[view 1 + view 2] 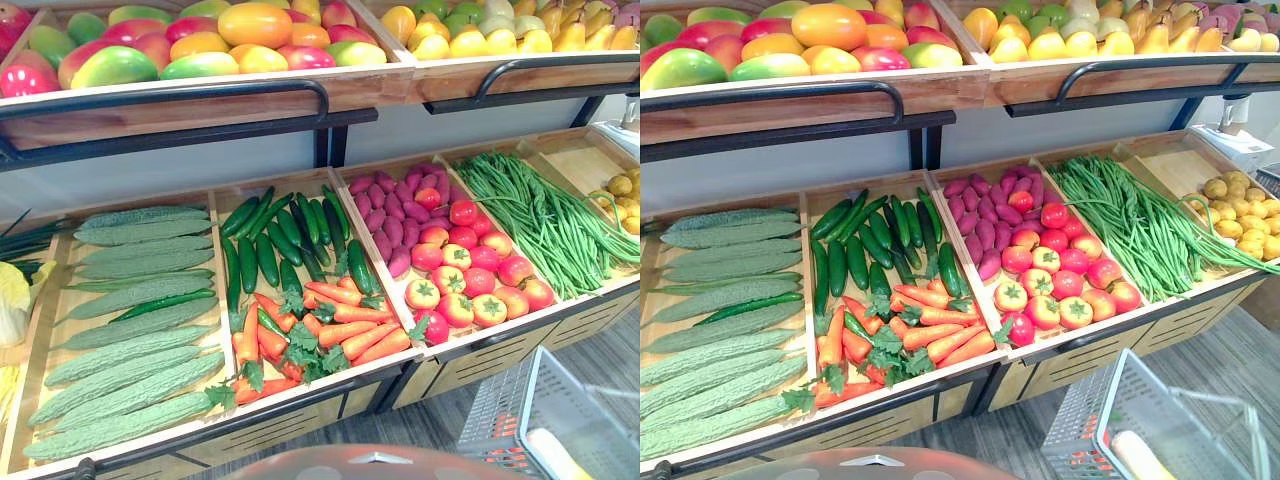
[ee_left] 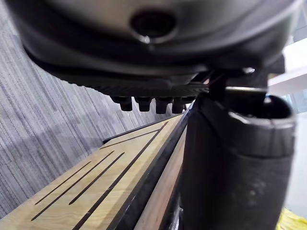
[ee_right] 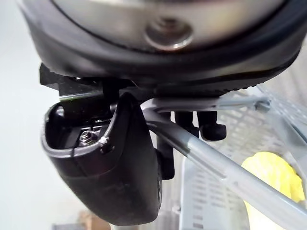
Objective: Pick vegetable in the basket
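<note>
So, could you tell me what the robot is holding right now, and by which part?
The right hand is curled round the handle of the grey basket; nothing shows in the left hand.

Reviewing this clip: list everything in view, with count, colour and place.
bitter gourds: many, pale green, left bin
cucumbers: many, dark green, next bin, rear
carrots: many, orange, same bin, front
sweet potatoes: many, purple, third bin, rear
tomatoes: many, red, third bin, front
green beans: heap, green, fourth bin
potatoes: several, yellow, rightmost bin
mangoes: many, mixed colours, upper shelf
basket: one, grey, lower right, yellow item inside
left hand: one, dark, beside wooden stand
right hand: one, dark, fingers round basket handle
</note>
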{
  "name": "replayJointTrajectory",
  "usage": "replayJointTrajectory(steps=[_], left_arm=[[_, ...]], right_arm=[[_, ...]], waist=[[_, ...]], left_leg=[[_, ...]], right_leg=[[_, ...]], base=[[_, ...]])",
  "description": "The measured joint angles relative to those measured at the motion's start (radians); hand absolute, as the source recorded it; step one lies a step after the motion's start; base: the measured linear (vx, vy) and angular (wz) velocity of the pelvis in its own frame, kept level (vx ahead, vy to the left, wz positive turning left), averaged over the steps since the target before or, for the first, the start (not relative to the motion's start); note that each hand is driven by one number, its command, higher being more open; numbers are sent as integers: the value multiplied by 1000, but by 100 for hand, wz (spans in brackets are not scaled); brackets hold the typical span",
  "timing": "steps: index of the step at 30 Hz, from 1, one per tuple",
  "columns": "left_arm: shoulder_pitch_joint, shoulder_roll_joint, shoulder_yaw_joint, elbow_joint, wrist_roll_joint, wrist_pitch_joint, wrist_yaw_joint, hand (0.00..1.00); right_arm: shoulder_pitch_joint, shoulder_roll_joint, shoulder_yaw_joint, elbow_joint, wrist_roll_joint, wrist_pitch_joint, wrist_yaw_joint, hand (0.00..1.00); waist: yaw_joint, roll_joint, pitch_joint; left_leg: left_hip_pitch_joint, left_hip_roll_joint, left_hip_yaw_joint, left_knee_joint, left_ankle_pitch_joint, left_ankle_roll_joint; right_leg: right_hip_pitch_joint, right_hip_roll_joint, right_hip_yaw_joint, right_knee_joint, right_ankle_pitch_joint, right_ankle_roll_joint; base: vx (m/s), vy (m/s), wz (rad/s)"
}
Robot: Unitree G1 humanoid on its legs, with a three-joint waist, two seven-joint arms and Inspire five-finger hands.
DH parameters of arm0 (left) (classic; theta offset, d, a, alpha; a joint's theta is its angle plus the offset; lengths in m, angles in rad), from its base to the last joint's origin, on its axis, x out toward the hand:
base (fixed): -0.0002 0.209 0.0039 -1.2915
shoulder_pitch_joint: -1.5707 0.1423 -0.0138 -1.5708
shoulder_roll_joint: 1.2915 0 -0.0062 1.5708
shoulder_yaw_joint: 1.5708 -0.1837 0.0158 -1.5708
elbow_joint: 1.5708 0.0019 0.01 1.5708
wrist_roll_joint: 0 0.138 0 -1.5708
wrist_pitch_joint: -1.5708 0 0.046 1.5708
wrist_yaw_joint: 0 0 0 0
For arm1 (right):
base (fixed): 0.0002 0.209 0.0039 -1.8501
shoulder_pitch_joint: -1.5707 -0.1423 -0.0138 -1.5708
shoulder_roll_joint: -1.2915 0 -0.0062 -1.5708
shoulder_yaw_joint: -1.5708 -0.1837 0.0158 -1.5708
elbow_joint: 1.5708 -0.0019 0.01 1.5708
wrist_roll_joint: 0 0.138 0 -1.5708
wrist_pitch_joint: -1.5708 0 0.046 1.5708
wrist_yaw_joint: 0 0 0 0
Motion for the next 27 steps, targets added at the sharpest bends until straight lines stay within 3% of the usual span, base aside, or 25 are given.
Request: replayJointTrajectory(steps=[5, 9, 18, 20, 27], left_arm=[[-10, 33, 1, 88, -26, -22, -22, 100], [-11, 43, -9, 122, -58, -24, -39, 100], [0, 63, -74, 147, -58, -40, -41, 100], [4, 66, -123, 147, -58, -57, -42, 100], [43, 102, -228, 147, -70, -87, -57, 100]], right_arm=[[-37, 1, 7, 241, 29, 1, -1, 0], [-51, 12, 70, 315, 69, 2, -1, 0], [-49, 60, 201, 316, 78, -16, 3, 0], [-43, 79, 237, 313, 78, -37, 2, 0], [-27, 107, 371, 313, 78, -68, 4, 0]], waist=[[-3, 17, -1], [-4, 22, 0], [6, 30, 7], [26, 34, 23], [36, 36, 61]], left_leg=[[36, -4, 2, -57, 28, -3], [46, -10, 5, -69, 33, 0], [75, -6, 23, -99, 43, -5], [86, -5, 33, -105, 45, -6], [111, -1, 41, -123, 51, -10]], right_leg=[[8, 1, 0, 0, -6, -3], [8, -4, 1, -1, -6, -4], [17, 3, 10, -16, -4, -2], [21, 6, 28, -20, -1, -1], [37, 14, 33, -28, 2, -1]], base=[[26, -1, 1], [0, 0, 0], [-14, 0, -4], [-5, 3, -11], [-2, 1, -3]])
